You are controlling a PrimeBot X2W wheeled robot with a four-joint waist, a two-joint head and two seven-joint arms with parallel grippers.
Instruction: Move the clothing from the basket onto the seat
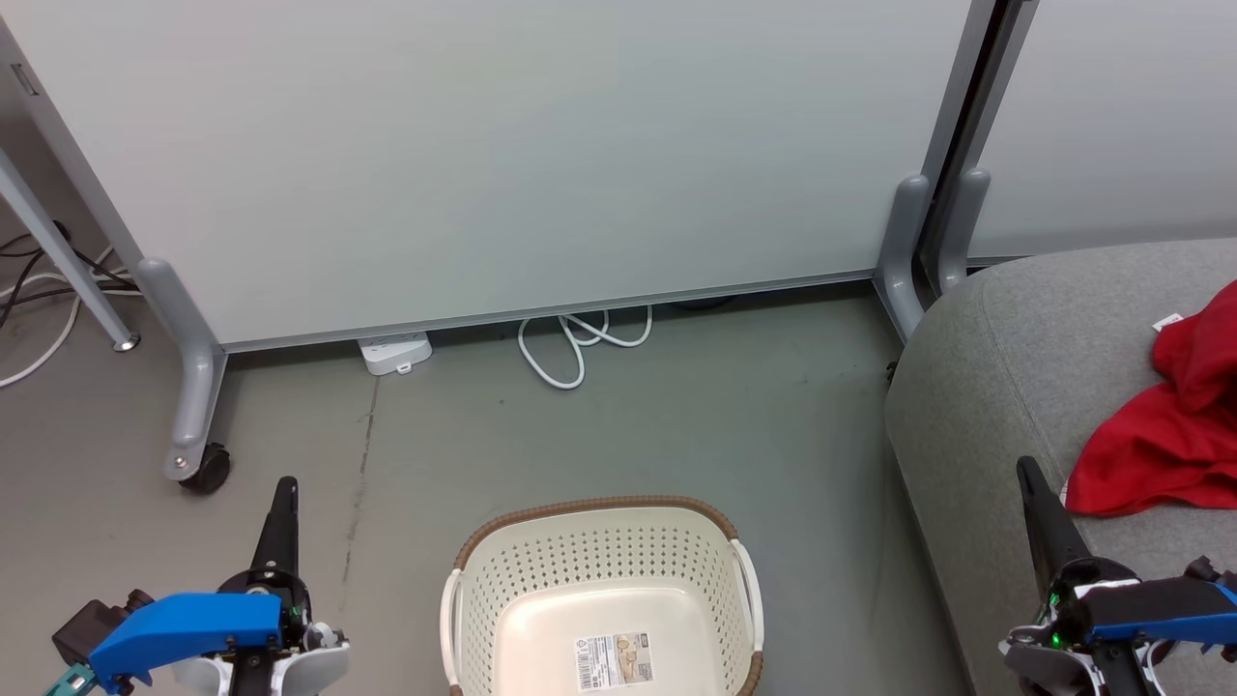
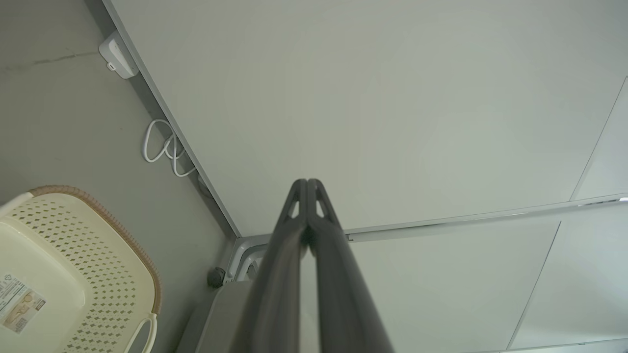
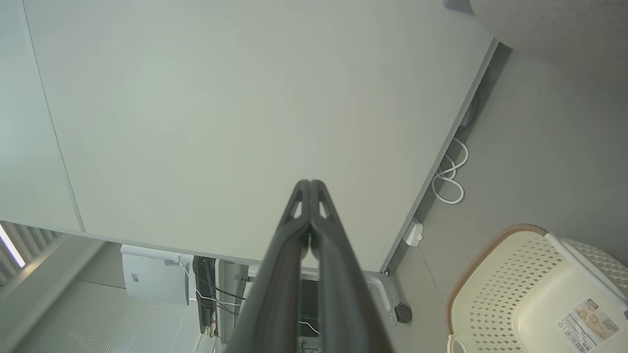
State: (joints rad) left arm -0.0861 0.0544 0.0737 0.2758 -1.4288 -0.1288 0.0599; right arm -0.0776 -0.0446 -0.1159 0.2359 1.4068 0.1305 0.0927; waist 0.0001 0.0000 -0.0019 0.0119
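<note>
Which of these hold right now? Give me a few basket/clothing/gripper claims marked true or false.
1. The basket holds red clothing. False: its bottom is bare except for a label.
2. The red clothing lies on the grey seat. True.
3. The left gripper is open. False: its fingers are pressed together, holding nothing.
4. The right gripper is shut and empty. True.
5. A white cable lies looped on the floor under the partition. True.

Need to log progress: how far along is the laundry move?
Done: the basket looks empty, and red clothing lies on the seat. In hand: nothing; the left gripper and right gripper are shut and empty. Left: apparently nothing, though the clothing runs past the frame edge.
</note>
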